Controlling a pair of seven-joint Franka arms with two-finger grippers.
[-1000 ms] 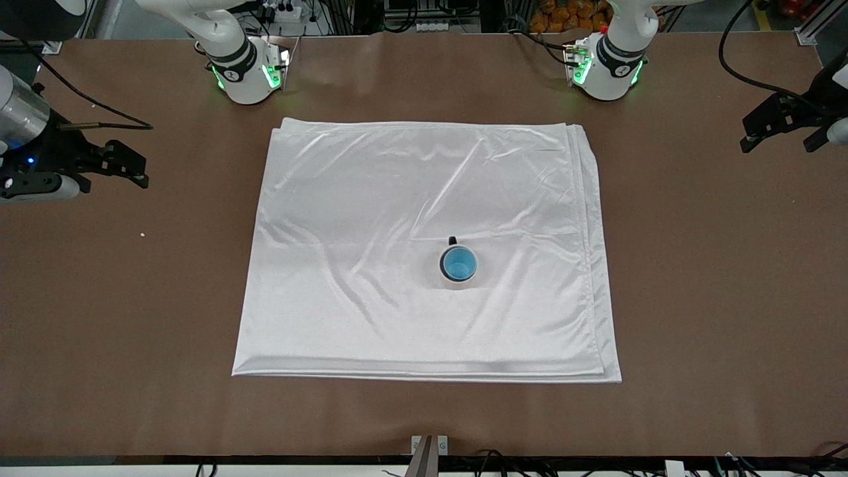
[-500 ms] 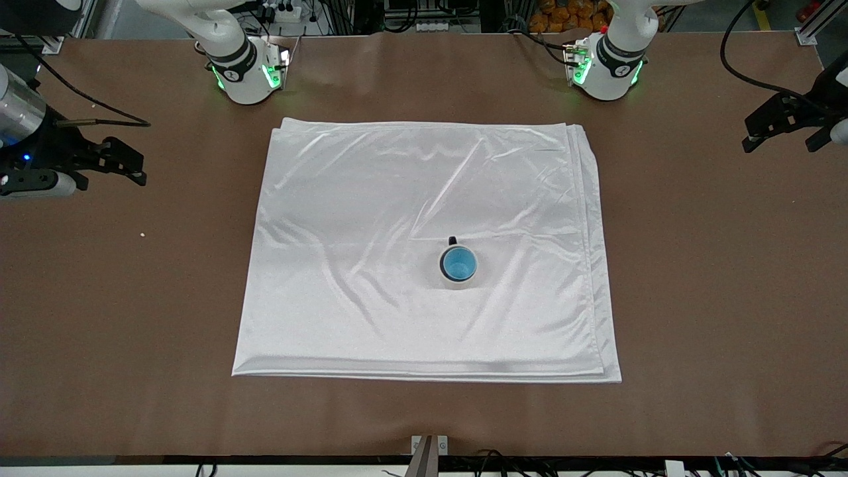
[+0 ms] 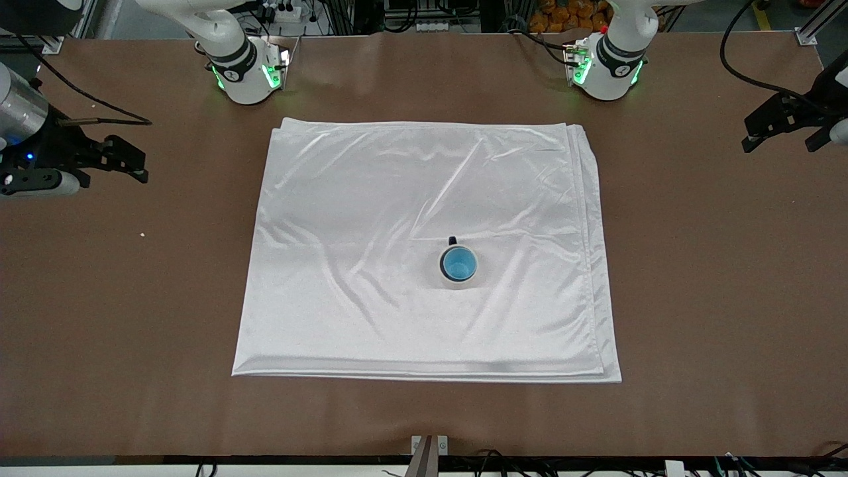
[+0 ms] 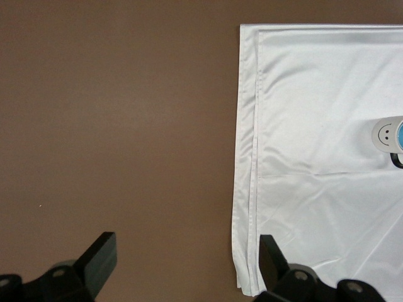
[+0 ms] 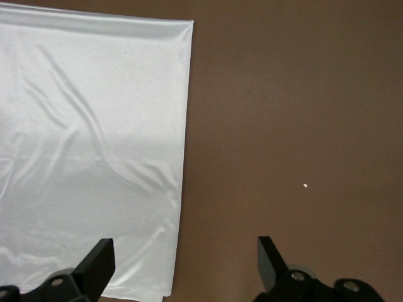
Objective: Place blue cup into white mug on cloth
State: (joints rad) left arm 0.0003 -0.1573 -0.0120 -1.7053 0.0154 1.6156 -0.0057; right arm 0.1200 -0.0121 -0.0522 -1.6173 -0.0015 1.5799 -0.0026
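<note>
The blue cup [image 3: 458,264] stands upright inside the white mug [image 3: 458,284], whose dark handle points toward the robots' bases. Both rest on the white cloth [image 3: 371,199] spread over the middle of the table. The left wrist view catches the mug [image 4: 382,134] with the blue cup [image 4: 399,134] in it, on the cloth [image 4: 315,126]. My left gripper [image 3: 776,146] [image 4: 186,245] hangs open and empty over bare table at the left arm's end. My right gripper [image 3: 142,169] [image 5: 184,246] is open and empty at the right arm's end, over bare table beside the cloth [image 5: 82,126].
Brown tabletop [image 3: 715,298] surrounds the cloth. A tiny white crumb [image 3: 142,234] [image 5: 305,185] lies on it near the right gripper. The two arm bases [image 3: 248,73] [image 3: 606,69] stand along the table's edge farthest from the front camera.
The right gripper has drifted slightly toward the base edge of the table. Cup, mug, cloth and the left gripper stay where they were.
</note>
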